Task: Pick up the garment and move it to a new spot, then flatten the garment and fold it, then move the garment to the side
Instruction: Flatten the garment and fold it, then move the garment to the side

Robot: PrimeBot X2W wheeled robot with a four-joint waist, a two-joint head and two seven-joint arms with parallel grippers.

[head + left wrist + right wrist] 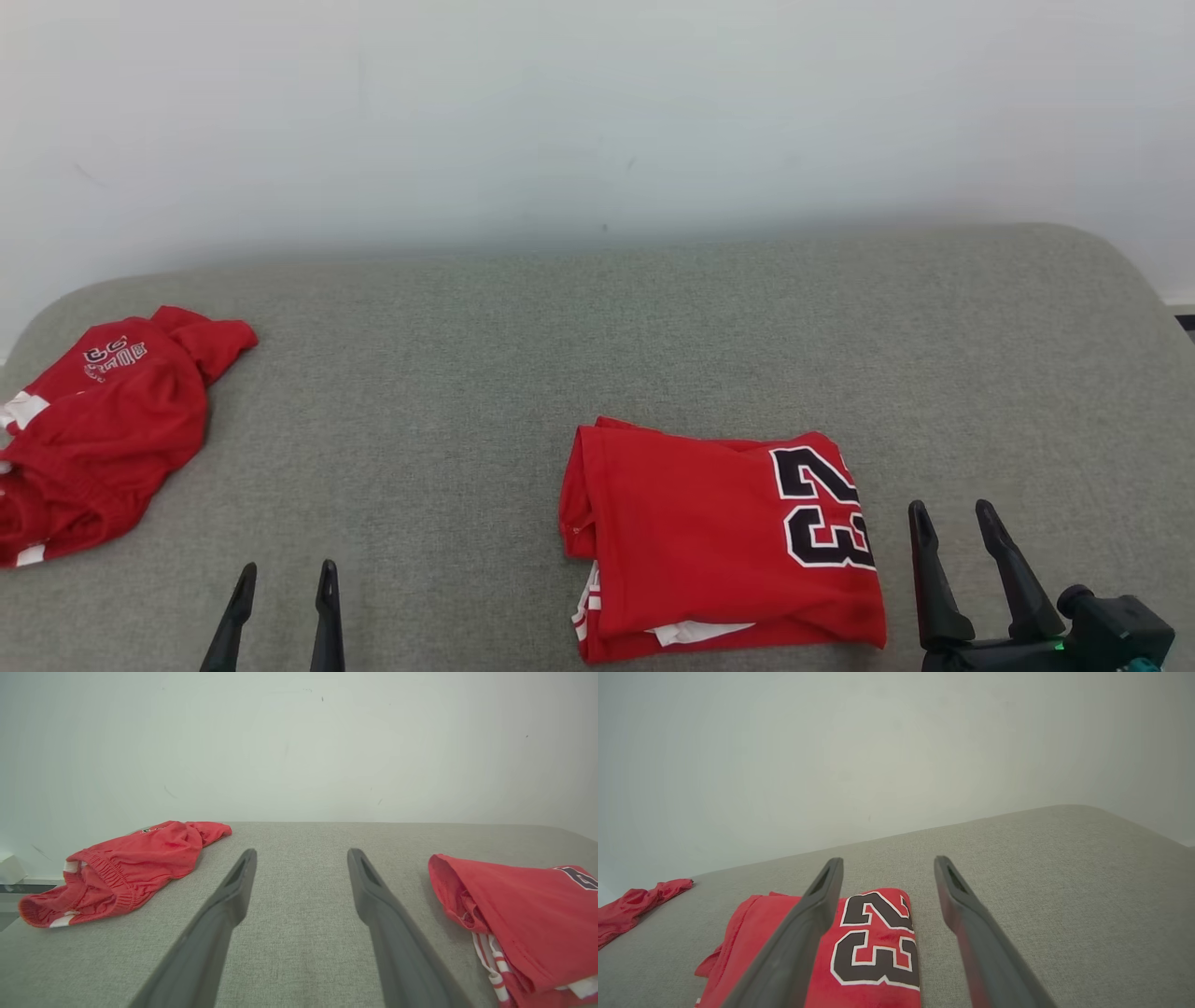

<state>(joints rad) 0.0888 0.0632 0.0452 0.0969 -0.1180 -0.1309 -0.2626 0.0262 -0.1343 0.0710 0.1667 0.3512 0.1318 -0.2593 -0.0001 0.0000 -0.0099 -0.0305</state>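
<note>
Folded red garment (719, 541) was noted lying flat on the grey fabric surface (523, 355), right of centre and near the front edge, with a black "23" outlined in white on its right end. White trim was seen poking out at its lower edge.

A second red piece, crumpled shorts (103, 439) with white trim and a small printed logo, was recorded at the far left of the surface, well apart from the folded garment. A plain pale wall (597, 112) was seen behind the surface. Nothing was seen lying between either gripper and the folded garment.

Left gripper (288, 569) was logged at the lower left, jaws released and empty, over bare fabric between the two red pieces. Right gripper (951, 509) was logged just right of the garment's numbered end, jaws likewise parted, nothing held.

In the left wrist view, the gathered elastic waistband of the shorts and the stacked layers at the garment's left fold were made out. In the right wrist view, the "23" was seen close up, partly covered by one of the fingers (808, 924).
</note>
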